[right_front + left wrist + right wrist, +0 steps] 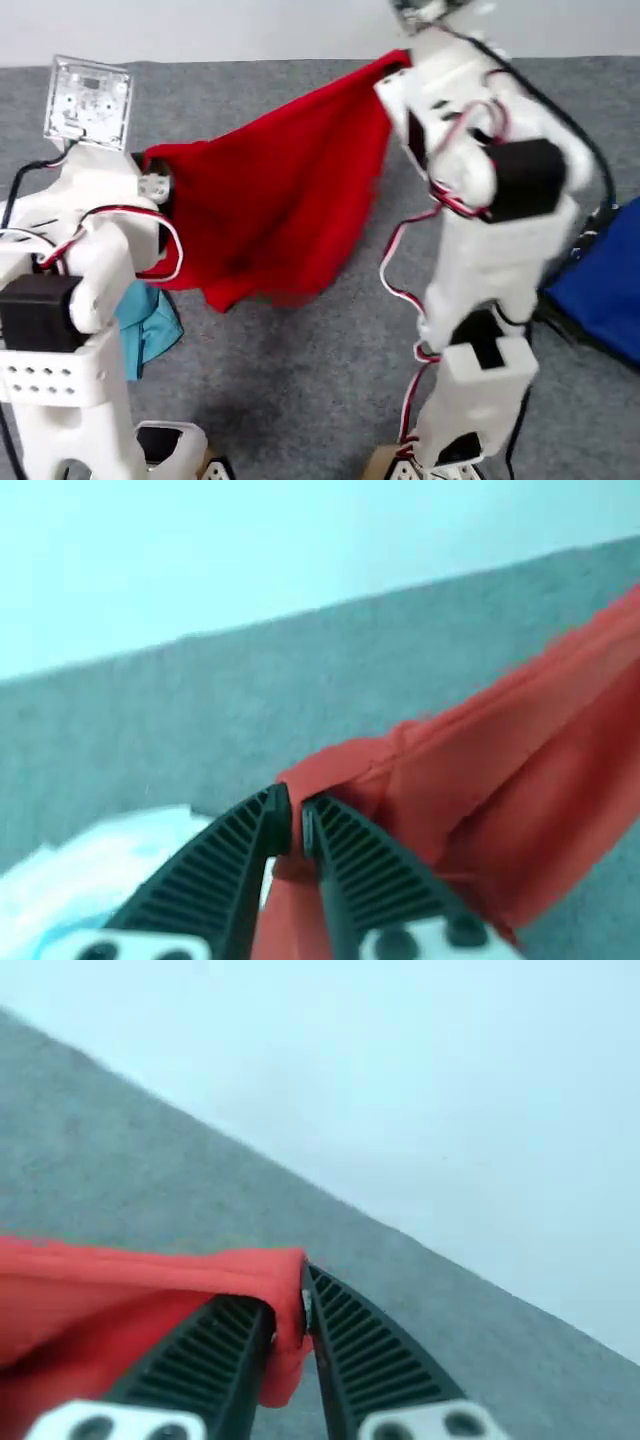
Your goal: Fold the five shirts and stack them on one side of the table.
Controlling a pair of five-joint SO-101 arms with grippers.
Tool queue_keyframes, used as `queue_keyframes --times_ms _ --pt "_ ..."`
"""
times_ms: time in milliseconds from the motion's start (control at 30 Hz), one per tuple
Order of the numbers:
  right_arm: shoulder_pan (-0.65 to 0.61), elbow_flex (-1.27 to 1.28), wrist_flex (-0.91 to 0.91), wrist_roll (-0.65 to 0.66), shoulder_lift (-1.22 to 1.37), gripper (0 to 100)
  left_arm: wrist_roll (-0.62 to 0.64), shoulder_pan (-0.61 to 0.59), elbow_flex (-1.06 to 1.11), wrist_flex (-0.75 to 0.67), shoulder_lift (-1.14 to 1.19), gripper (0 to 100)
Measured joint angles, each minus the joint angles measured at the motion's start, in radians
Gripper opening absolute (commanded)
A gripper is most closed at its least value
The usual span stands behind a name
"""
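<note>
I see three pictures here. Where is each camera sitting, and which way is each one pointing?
High view: fixed above the arms' base side, looking down over the grey table; the left arm and right arm hold a red shirt stretched between them.
Left wrist view: on the left arm, looking along the left pincer, shut on a shirt edge, toward table and wall.
Right wrist view: on the right arm, looking along the right pincer, shut on another shirt edge, toward table and wall.
Shared: all three show the red shirt and table.
</note>
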Motion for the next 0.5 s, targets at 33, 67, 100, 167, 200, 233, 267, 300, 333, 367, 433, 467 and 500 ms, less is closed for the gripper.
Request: queue_keyframes --times_ms 33,67,100,167,200,233,267,300,333,367,433,467,500 --pt "0.012 0.029 0.000 0.000 -0.031 1.0 0.000 0.012 -0.017 -0.009 0.000 0" --pt "0.025 0.064 0.000 0.000 -0.060 1.0 0.000 0.023 -0.034 -0.018 0.000 0" --pt "0.035 0.104 0.000 0.000 -0.091 1.0 0.000 0.032 -0.051 -0.032 0.000 0" --pt "0.057 0.186 0.000 0.000 -0.150 1.0 0.000 0.049 -0.081 -0.066 0.000 0" --pt "0.068 0.222 0.000 0.000 -0.180 1.0 0.000 0.057 -0.092 -0.087 0.000 0" --pt "0.078 0.253 0.000 0.000 -0.207 1.0 0.000 0.068 -0.100 -0.110 0.000 0" --pt "0.087 0.276 0.000 0.003 -0.232 1.0 0.000 0.075 -0.106 -0.133 0.000 0" --pt "0.097 0.298 0.000 0.011 -0.255 1.0 0.000 0.084 -0.109 -0.158 0.000 0" --pt "0.104 0.311 0.000 0.020 -0.275 1.0 0.000 0.089 -0.109 -0.180 0.000 0" --pt "0.114 0.313 0.000 0.026 -0.290 1.0 0.000 0.097 -0.109 -0.195 0.000 0" --pt "0.133 0.315 0.000 0.031 -0.313 1.0 0.000 0.109 -0.109 -0.213 0.000 0" --pt "0.143 0.315 0.000 0.034 -0.322 1.0 0.000 0.117 -0.109 -0.215 0.000 0" --pt "0.150 0.315 0.000 0.035 -0.330 1.0 0.000 0.123 -0.109 -0.215 0.000 0"
